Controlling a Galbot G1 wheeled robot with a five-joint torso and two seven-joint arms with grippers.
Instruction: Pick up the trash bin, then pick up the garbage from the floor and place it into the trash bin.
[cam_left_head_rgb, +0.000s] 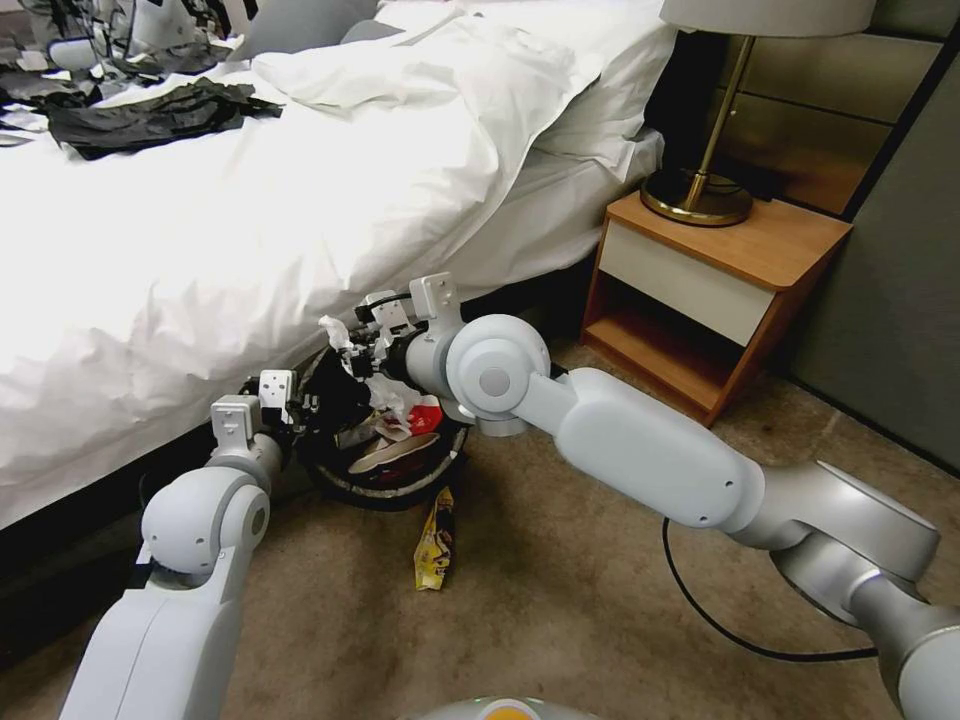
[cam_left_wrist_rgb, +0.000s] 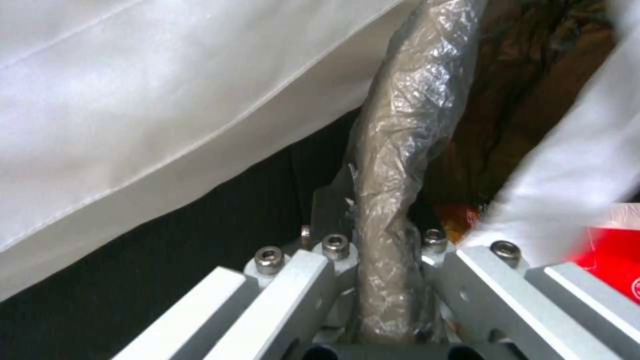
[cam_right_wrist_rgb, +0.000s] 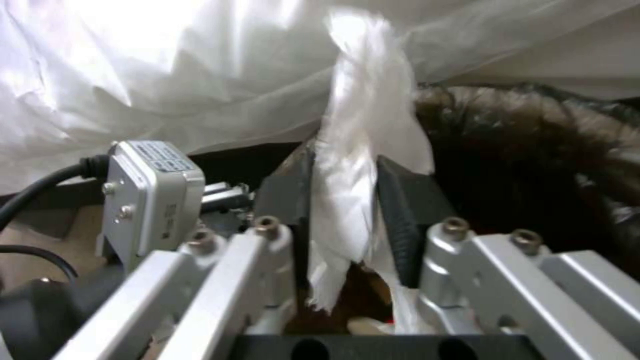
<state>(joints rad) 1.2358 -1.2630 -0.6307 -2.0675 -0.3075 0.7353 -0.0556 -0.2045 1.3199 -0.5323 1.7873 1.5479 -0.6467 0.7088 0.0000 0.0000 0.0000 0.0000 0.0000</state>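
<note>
Both arms reach low beside the bed (cam_left_head_rgb: 200, 250). From the head, the left gripper (cam_left_head_rgb: 285, 400) pinches the trash bin (cam_left_head_rgb: 390, 480) rim. Just right of it, the right gripper (cam_left_head_rgb: 360, 345) releases a white tissue (cam_left_head_rgb: 335, 335) above the bin. A yellow wrapper (cam_left_head_rgb: 433, 540) lies on the floor (cam_left_head_rgb: 560, 620) below.

Left wrist: the fingers (cam_left_wrist_rgb: 313, 280) are shut tight on the bag-covered rim (cam_left_wrist_rgb: 393, 200).

Right wrist: black pads (cam_right_wrist_rgb: 407, 220) loosen around the tissue (cam_right_wrist_rgb: 353, 165). No words can be read.

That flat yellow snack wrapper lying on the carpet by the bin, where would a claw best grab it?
The yellow snack wrapper lies long, thin and crinkled on the beige carpet, just outside the bag-lined dark bin. Probably best to come straight down from above and pinch across its narrow width near the middle, where creases lift it slightly; its bin-side end is crowded.
</note>
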